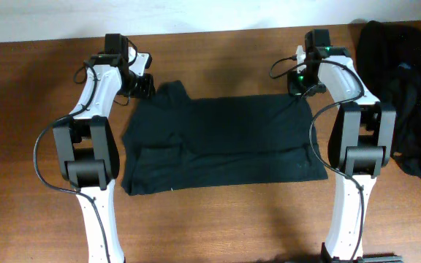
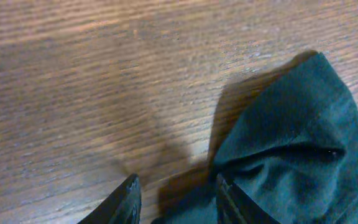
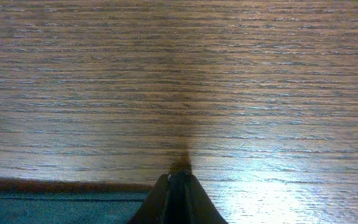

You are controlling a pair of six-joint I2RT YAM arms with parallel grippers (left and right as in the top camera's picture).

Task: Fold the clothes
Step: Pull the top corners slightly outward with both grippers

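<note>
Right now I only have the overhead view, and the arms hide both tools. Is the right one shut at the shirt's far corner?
Observer: Yes. The right wrist view shows the right tool with its fingers pressed together, tip over bare table.
Operator: Is the shirt caught in it?
Observer: It looks so. The shirt has its edge running up to the fingers from one side; a bit of it shows between them.
Operator: And the other side?
Observer: The left wrist view shows the left tool open, fingers apart, with the bunched sleeve beside one of them.
</note>
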